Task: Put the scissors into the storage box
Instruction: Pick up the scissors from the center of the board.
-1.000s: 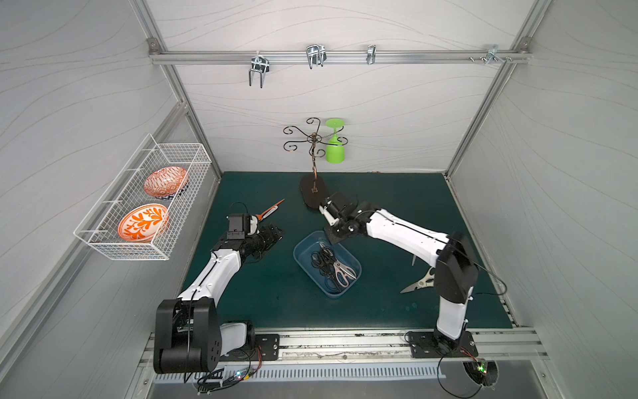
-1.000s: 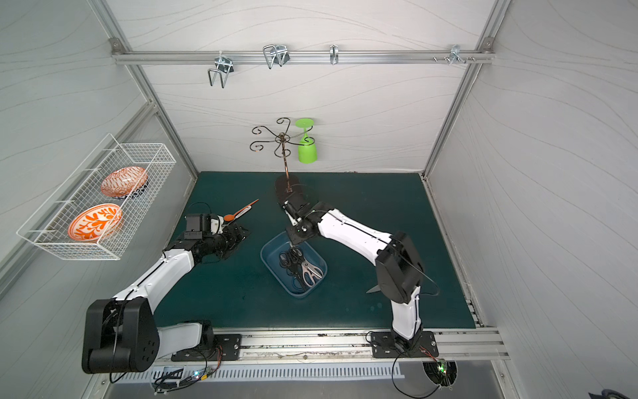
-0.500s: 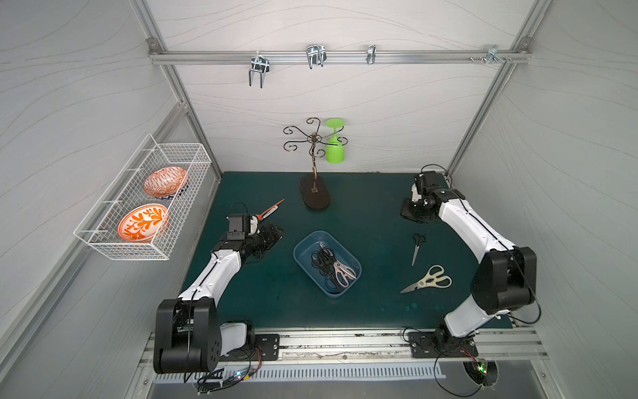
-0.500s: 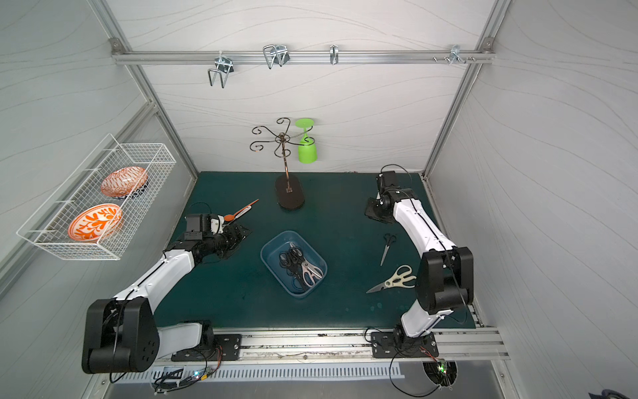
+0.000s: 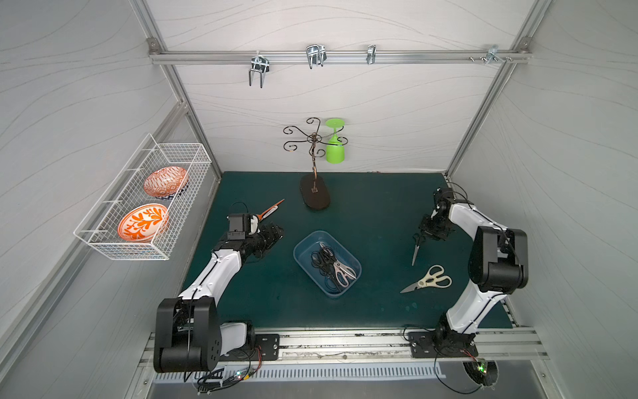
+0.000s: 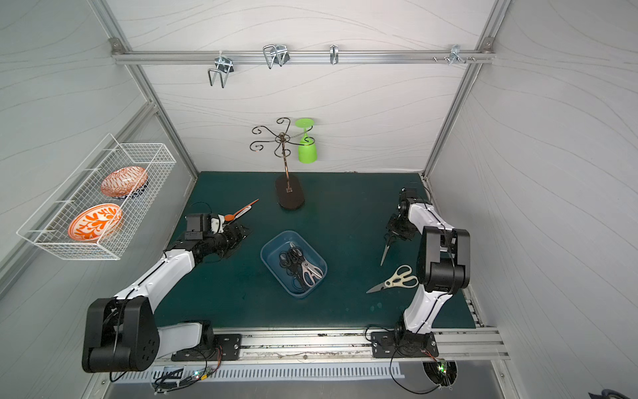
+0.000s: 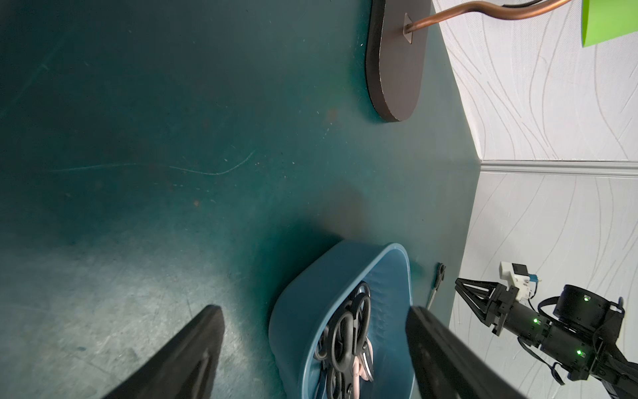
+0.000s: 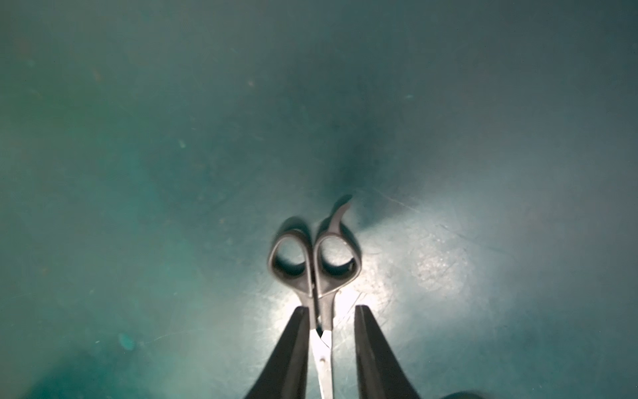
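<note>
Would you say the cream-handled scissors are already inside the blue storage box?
No, the cream-handled scissors lie on the mat, apart from the storage box.

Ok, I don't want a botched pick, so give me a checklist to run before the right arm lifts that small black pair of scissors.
1. The right gripper straddles the small black scissors below the loops: ok.
2. Jaws clamped on them: not ok, a gap shows on one side.
3. Room in the storage box: ok, bare floor beside the pairs inside.
4. The left gripper clear of the box: ok, open and empty.
5. The cream scissors out of the way: ok, lying apart.
</note>
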Robot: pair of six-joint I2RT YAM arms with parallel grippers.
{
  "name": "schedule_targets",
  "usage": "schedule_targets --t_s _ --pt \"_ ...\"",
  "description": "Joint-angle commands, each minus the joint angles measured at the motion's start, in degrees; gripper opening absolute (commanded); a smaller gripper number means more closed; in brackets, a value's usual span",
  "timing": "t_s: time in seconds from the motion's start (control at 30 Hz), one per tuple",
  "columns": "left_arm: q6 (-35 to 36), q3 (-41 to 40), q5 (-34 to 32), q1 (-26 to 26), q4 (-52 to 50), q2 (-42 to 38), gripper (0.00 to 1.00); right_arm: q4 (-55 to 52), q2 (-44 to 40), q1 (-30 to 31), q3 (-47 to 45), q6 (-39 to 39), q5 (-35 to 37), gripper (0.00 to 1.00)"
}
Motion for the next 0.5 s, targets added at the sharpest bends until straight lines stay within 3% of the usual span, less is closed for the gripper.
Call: schedule_targets --t_s 0.0,0.47 --pt "-0.07 0.37 0.68 -0.22 1.59 0.79 0.87 1.13 1.29 -1.11 -0.58 -0.98 0.95 0.26" --pt "0.15 0.46 0.19 -0.37 1.39 1.26 0.87 2.70 5.47 -2.57 0.03 -0.86 -0.34 0.24"
